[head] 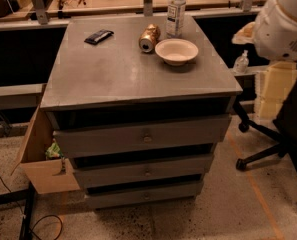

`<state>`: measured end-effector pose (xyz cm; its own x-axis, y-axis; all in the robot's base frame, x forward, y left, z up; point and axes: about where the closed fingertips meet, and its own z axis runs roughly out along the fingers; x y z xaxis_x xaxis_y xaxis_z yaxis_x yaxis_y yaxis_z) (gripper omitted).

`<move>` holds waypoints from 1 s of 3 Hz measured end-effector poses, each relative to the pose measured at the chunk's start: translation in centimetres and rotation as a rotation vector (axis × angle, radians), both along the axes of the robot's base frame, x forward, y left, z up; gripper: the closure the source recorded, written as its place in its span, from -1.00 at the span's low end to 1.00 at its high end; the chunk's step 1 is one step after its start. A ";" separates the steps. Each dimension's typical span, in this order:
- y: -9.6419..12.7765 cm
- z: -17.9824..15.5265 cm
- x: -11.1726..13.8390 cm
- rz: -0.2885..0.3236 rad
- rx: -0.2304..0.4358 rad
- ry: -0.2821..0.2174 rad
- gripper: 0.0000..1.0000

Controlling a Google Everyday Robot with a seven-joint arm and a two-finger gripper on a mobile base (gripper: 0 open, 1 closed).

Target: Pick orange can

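One grey cabinet, three drawers. The white robot arm looms at the right edge with the gripper, its grip impossible to tell. One white bowl, one water bottle, label unreadable. One orange can on its side just left of the bowl, well left of the gripper. One black bar.

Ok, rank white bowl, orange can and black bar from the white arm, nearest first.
Claw in view; measured from white arm at right.
1. White bowl, right rear.
2. Orange can, just left of bowl.
3. Black bar, far left.
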<state>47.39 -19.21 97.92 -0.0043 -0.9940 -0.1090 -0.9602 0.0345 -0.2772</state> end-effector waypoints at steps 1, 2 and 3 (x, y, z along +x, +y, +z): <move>3.4 0.1 4.8 0.250 -0.083 0.006 -1.00; 7.5 0.3 9.7 0.486 -0.082 -0.015 -1.00; 10.6 0.8 14.1 0.685 -0.041 -0.085 -1.00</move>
<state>61.53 -8.64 98.73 0.6327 -0.7731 -0.0436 -0.7370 -0.5839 -0.3405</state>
